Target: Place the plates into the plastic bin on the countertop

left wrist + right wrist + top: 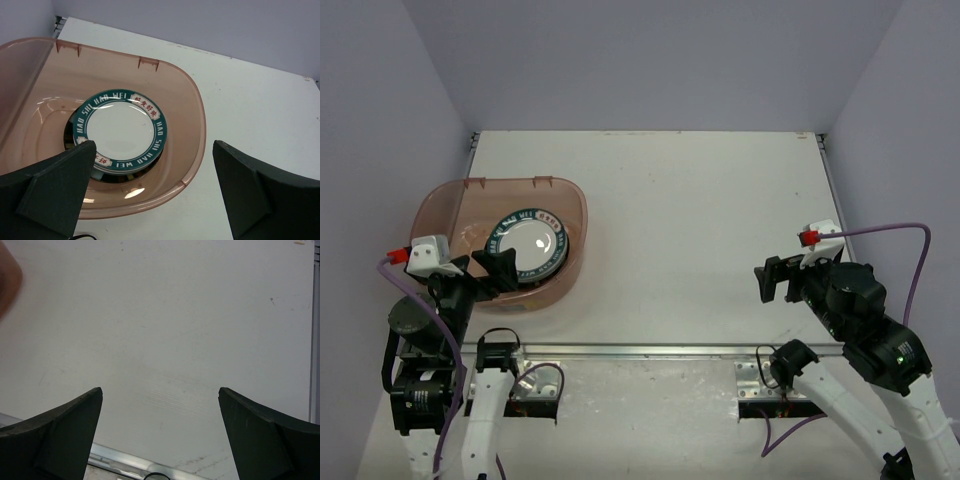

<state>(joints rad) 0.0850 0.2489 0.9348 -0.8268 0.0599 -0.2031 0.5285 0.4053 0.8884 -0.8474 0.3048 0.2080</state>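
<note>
Plates (120, 131) stacked in bin (200, 120) (left hand (154, 147) spread near rim)

A stack of plates (527, 247), the top one white with a teal lettered rim, lies flat inside the translucent pinkish-brown plastic bin (566, 194) at the left of the white countertop (700, 220).

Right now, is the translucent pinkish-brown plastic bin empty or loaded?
Loaded: a stack lies flat inside the bin, white round ceramic plate with teal rim on top. Count: cannot tell.
</note>
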